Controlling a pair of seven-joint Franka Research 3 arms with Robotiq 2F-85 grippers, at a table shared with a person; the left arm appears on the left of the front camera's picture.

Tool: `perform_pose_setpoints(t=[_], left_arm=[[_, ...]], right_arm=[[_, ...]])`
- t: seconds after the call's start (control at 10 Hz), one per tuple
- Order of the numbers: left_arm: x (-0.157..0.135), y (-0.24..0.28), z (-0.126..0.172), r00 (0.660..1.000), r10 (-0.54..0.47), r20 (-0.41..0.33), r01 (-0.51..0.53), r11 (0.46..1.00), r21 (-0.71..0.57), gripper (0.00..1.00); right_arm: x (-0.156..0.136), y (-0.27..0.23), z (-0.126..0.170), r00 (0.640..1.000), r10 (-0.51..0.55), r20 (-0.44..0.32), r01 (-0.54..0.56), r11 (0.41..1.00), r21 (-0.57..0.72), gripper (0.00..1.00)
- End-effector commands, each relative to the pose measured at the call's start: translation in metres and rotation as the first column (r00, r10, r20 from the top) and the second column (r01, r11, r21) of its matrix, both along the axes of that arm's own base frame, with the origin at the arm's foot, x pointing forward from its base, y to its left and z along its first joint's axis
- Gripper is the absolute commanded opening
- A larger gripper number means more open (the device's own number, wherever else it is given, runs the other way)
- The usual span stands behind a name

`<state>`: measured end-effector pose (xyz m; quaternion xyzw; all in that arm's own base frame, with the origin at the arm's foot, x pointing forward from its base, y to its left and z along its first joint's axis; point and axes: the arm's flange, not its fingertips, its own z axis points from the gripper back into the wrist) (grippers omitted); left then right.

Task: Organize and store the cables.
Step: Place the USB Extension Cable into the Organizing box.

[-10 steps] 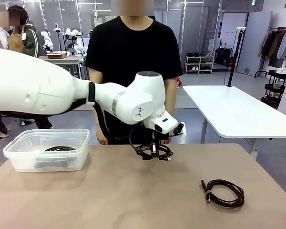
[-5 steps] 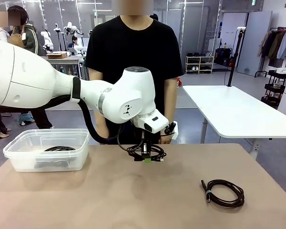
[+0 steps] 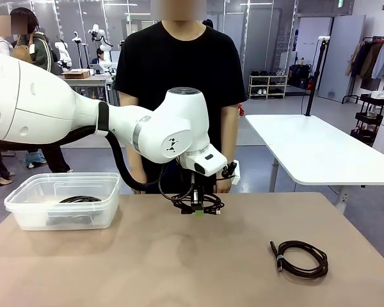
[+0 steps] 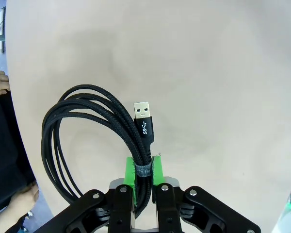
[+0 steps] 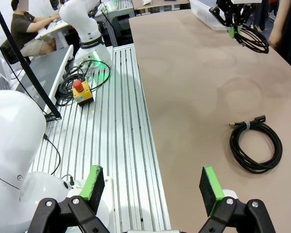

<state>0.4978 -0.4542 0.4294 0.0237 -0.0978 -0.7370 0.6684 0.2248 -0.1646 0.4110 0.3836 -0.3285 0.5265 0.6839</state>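
My left gripper (image 3: 198, 212) hangs just above the far middle of the table, shut on a coiled black cable (image 3: 203, 203) with a USB plug (image 4: 142, 120). In the left wrist view the green pads (image 4: 129, 171) pinch the coil (image 4: 92, 127) at its strap. A second coiled black cable (image 3: 300, 258) lies flat on the table at the front right, also in the right wrist view as a coil (image 5: 256, 142). Another cable (image 3: 80, 199) rests inside the clear plastic bin (image 3: 25, 192) at the left. My right gripper (image 5: 149, 187) is open, off the table's edge over a ribbed metal floor.
A person in a black shirt (image 3: 179, 70) stands at the far edge, hands (image 3: 223, 185) low behind the held cable. A white table (image 3: 313, 147) stands beyond at the right. An emergency stop box (image 5: 82, 91) and loose cords lie on the metal floor.
My left arm has carried the held cable leftward a short way along the far side of the table, then nearly stopped. The cable on the table and the bin have not moved.
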Motion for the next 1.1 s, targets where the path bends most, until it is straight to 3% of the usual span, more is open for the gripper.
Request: perform_pose_setpoints(t=[0.0,0.2,0.5,0.7,0.9,1.0], left_arm=[[0.0,0.0,0.0,1.0,0.0,0.0,0.0,1.0,0.0,0.16],[0.005,0.036,0.032,0.997,-0.055,0.047,0.052,0.997,0.058,0.16],[0.004,0.136,0.093,0.992,-0.128,-0.012,0.128,0.992,-0.001,0.16],[0.002,0.209,0.113,0.987,-0.162,0.014,0.163,0.986,-0.037,0.16],[0.001,0.286,0.12,0.971,-0.208,0.117,0.208,0.978,0.008,0.16],[0.011,0.32,0.12,0.974,-0.175,0.147,0.177,0.984,0.002,0.16]], right_arm=[[-0.001,-0.001,0.0,1.0,-0.002,0.008,0.002,1.0,0.003,1.0],[-0.001,-0.001,0.0,1.0,-0.002,0.008,0.002,1.0,0.003,1.0],[-0.001,-0.001,0.0,1.0,-0.002,0.008,0.002,1.0,0.003,1.0],[-0.001,-0.001,0.0,1.0,-0.002,0.008,0.002,1.0,0.003,1.0],[-0.001,-0.001,0.0,1.0,-0.002,0.008,0.002,1.0,0.003,1.0],[-0.001,-0.001,0.0,1.0,-0.002,0.008,0.002,1.0,0.003,1.0]])
